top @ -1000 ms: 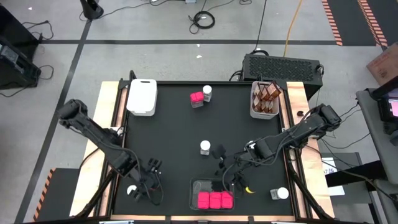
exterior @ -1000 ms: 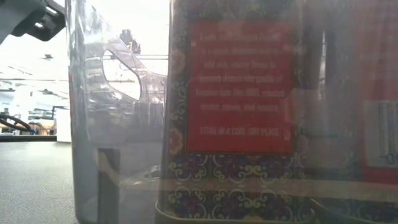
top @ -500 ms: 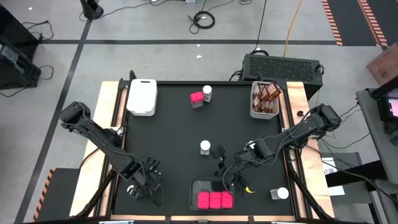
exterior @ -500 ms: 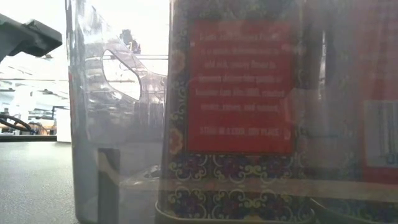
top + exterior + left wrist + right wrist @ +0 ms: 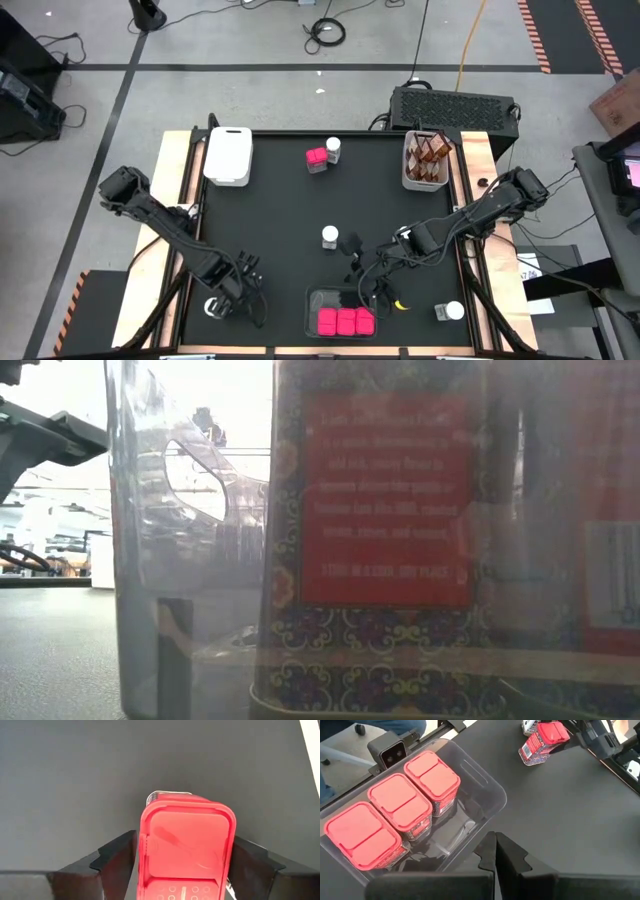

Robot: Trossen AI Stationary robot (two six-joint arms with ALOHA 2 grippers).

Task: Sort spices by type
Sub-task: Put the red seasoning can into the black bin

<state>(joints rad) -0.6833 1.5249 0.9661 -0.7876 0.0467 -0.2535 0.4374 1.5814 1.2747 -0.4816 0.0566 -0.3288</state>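
We judge the step in hand to be the pickup of one stray pink box.

1. Left gripper (image 5: pixel 240 290): the jaws are spread to the width of the pink box (image 5: pixel 186 840). One finger (image 5: pixel 117 857) stands on each side of it. No clear gap shows at either flank, so we read the jaws as closed on it. The box stands upright on the table (image 5: pixel 75 770), between the jaws and well inside the fingertips, with its lid facing the wrist. We judge the jaws straddle it this way so that closing clamps its two flat sides.

2. Just beyond these jaws, the box's own clear body shows behind its lid.

3. Right gripper (image 5: pixel 495 851): the jaws are pressed together and hold nothing. They hang at the rim of the clear tray (image 5: pixel 490 787), which holds three pink boxes (image 5: pixel 400 802) in a row. We judge this tray to be the place for pink boxes, and the free bay lies directly ahead of these jaws.

4. Far beyond both, another pink box (image 5: pixel 317 158) and a white-lidded jar (image 5: pixel 333 148) stand unsorted.
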